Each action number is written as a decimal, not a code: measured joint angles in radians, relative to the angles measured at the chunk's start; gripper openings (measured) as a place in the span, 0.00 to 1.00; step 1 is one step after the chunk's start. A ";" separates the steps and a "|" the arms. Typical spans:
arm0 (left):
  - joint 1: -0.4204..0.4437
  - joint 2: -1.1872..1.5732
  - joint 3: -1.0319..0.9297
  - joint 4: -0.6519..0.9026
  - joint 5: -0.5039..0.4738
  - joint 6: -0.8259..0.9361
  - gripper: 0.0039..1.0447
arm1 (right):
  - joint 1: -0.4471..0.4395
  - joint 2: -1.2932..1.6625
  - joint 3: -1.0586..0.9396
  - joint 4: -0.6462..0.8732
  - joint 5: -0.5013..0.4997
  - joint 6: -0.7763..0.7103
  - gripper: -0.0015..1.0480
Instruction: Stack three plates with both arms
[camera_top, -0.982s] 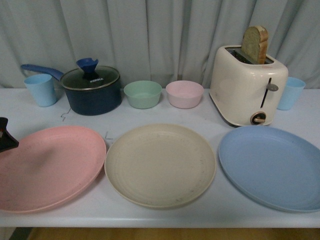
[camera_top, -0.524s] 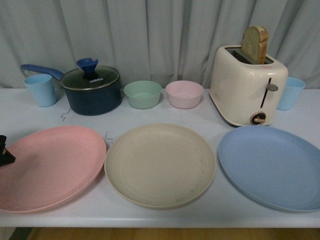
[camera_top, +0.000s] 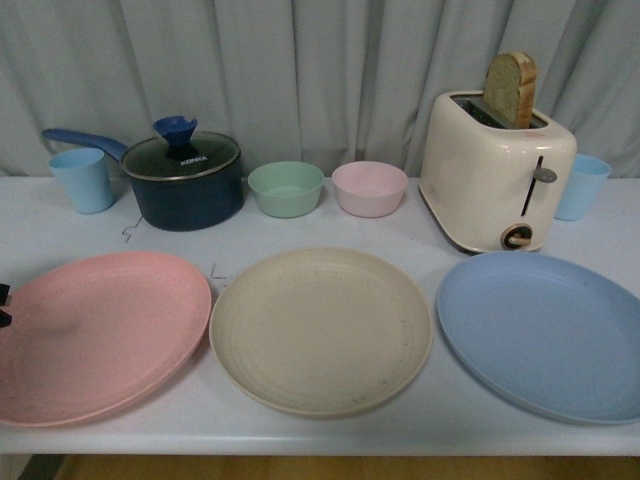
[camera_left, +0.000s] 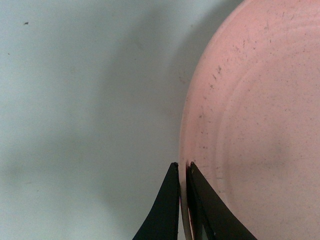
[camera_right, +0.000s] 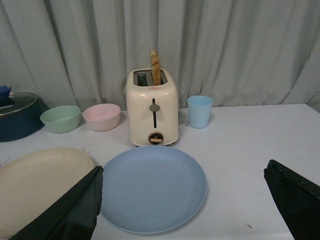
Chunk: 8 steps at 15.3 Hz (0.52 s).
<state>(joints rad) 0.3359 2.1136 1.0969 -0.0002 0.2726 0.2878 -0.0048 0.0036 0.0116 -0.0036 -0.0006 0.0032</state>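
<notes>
Three plates lie in a row on the white table: the pink plate at the left, the beige plate in the middle, the blue plate at the right. My left gripper barely shows at the frame's left edge. In the left wrist view it is shut on the pink plate's rim, one jaw on each side of it. My right gripper is open and empty in front of the table, short of the blue plate, clear of it; it is out of the front view.
Behind the plates stand a light blue cup, a dark blue lidded pot, a green bowl, a pink bowl, a cream toaster holding bread, and another blue cup. A grey curtain hangs behind.
My left gripper has slid left and down along the pink plate's left rim, nearly out of the front view. The plates have not moved.
</notes>
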 joint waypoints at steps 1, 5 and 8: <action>0.000 -0.014 -0.002 -0.007 -0.003 -0.003 0.03 | 0.000 0.000 0.000 0.000 0.000 0.000 0.94; -0.012 -0.193 -0.029 -0.071 -0.066 -0.037 0.02 | 0.000 0.000 0.000 0.000 0.000 0.000 0.94; -0.091 -0.347 -0.040 -0.137 -0.133 -0.108 0.02 | 0.000 0.000 0.000 0.000 0.000 0.000 0.94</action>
<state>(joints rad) 0.2451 1.7668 1.0565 -0.1368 0.1394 0.1802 -0.0048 0.0036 0.0116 -0.0036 -0.0006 0.0032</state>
